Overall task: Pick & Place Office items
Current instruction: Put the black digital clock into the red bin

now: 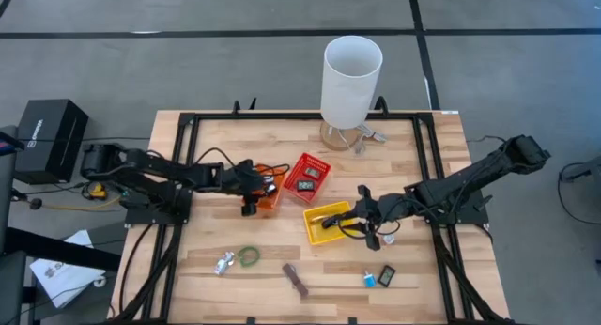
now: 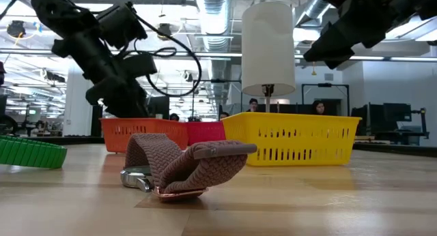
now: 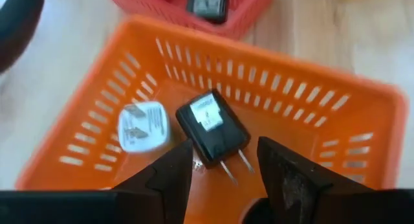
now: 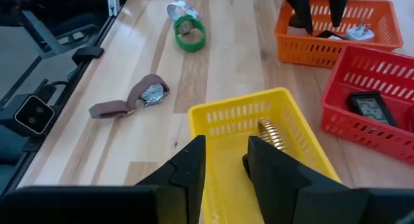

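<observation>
Left tool [image 3: 223, 179] over the orange basket [image 1: 268, 195], left of bench centre; fingers apart, nothing between them. Inside that basket: a black plug adapter [image 3: 212, 128] with prongs showing, just beside a white adapter [image 3: 143, 127].

Red basket [image 1: 307, 177] touching the orange one on its right, near bench centre; a black flat item [image 4: 367, 107] lies in it.

Yellow basket [image 1: 329, 222] just right of centre, toward the front edge. Right tool [image 4: 226, 160] over its edge, fingers slightly apart, gripping nothing visible. A gold-coloured coiled item [image 4: 272, 134] sits in the basket.

Front edge of the bench, left to right: silvery clip [image 1: 223, 263], green ring [image 1: 249, 257], brown strap [image 1: 297, 280], small blue block [image 1: 370, 279], small black block [image 1: 387, 276].

Tall white cylinder [image 1: 351, 81] at the back edge.
</observation>
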Motion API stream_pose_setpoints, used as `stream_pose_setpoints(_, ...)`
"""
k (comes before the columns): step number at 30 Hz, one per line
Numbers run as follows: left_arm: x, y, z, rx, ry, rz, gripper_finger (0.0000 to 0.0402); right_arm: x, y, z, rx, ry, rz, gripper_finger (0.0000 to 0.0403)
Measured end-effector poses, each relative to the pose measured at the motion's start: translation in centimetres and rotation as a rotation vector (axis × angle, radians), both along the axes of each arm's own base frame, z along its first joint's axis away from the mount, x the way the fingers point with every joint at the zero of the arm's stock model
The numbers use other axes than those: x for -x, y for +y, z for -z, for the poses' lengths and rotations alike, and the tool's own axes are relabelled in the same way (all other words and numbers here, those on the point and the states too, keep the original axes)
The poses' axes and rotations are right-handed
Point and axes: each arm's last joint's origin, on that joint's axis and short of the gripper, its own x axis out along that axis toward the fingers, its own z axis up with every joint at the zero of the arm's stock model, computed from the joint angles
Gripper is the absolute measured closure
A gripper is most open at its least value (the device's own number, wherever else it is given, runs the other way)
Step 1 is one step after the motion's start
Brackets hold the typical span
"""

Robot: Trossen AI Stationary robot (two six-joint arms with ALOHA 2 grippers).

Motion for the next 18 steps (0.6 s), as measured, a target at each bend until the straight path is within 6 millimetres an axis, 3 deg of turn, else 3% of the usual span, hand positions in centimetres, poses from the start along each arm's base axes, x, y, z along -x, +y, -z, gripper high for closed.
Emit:
stream_pose_setpoints(5,0.3,0.0,-1.6,-0.008,-0.083,0.000,0.0235,-0.2,-0.3,-0.2,0.001,-0.021,0.011,0.0294)
stream_pose_setpoints(11,1.0,-0.6,-4.7,0.055,-0.284,-0.043,0.0235,-2.3,-1.6,-0.1,0.047,-0.146,0.069,0.0294)
stream_pose_setpoints(18,1.6,-3.0,-7.4,0.171,-0.474,0.006,0.0235,-3.8,-1.8,1.0,0.119,-0.111,0.060,0.0294)
